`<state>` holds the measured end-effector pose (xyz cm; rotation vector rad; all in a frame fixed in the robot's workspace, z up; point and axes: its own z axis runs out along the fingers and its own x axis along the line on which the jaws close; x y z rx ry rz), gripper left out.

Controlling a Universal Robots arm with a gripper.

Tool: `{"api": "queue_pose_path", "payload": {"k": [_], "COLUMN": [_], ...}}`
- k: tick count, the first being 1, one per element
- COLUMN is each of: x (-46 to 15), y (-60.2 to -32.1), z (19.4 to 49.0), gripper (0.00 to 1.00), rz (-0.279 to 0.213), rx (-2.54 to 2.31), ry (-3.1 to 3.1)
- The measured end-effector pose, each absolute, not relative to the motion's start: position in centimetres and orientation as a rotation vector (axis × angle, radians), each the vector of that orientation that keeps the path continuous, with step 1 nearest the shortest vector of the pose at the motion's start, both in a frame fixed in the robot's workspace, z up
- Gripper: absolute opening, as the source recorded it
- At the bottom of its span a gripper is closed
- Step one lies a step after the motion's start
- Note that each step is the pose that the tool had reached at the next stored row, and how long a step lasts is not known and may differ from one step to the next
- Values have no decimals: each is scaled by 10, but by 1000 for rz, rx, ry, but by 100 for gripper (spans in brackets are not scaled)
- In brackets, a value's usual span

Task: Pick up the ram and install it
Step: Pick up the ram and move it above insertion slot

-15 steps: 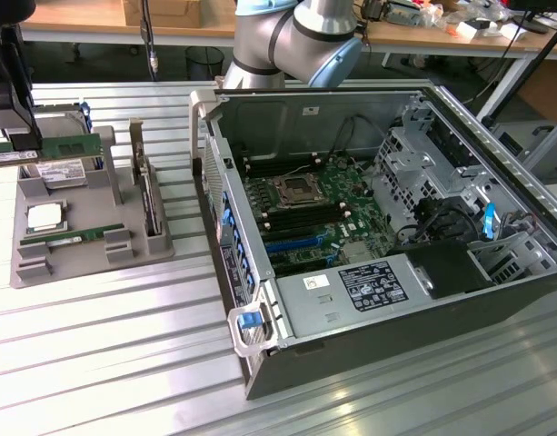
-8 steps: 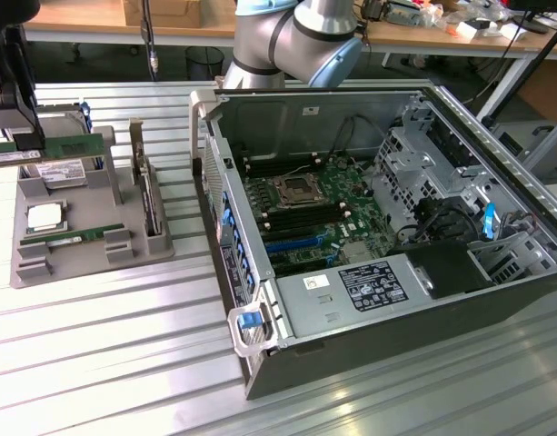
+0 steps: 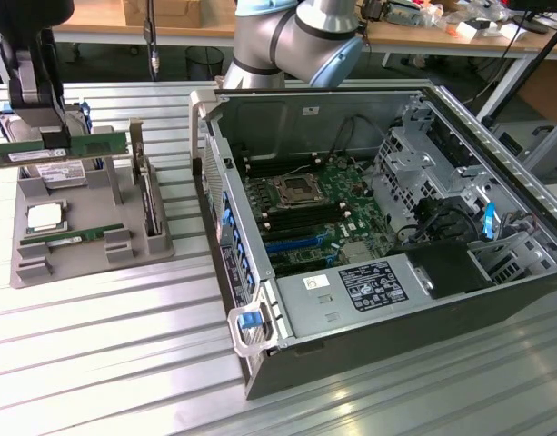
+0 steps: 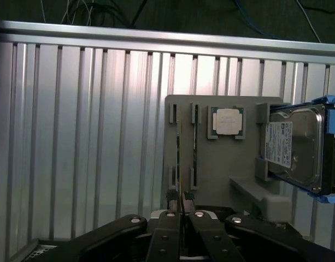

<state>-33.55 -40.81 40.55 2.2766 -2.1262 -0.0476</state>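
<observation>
My black gripper hangs at the exterior view's left, shut on the ram. That ram is a long green stick with a white sticker, held level and lifted above the grey parts tray. In the wrist view the gripper pinches the ram, which appears edge-on as a thin line over the tray. A second green ram stick lies in a slot near the tray's front. The open computer case sits to the exterior view's right, with its motherboard exposed.
The tray also holds a square silver processor chip and a silver hard drive in a blue frame. The arm's grey joints rise behind the case. The case's raised side wall stands between tray and motherboard. Ribbed aluminium table surrounds everything.
</observation>
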Motion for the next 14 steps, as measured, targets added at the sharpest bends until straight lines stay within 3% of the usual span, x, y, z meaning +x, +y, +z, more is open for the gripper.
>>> {"api": "queue_pose_path", "payload": {"k": [14], "x": [-311], "y": [-408], "z": [405], "gripper": [12], "rz": [-48], "rx": [2277], "ry": [-2126]}}
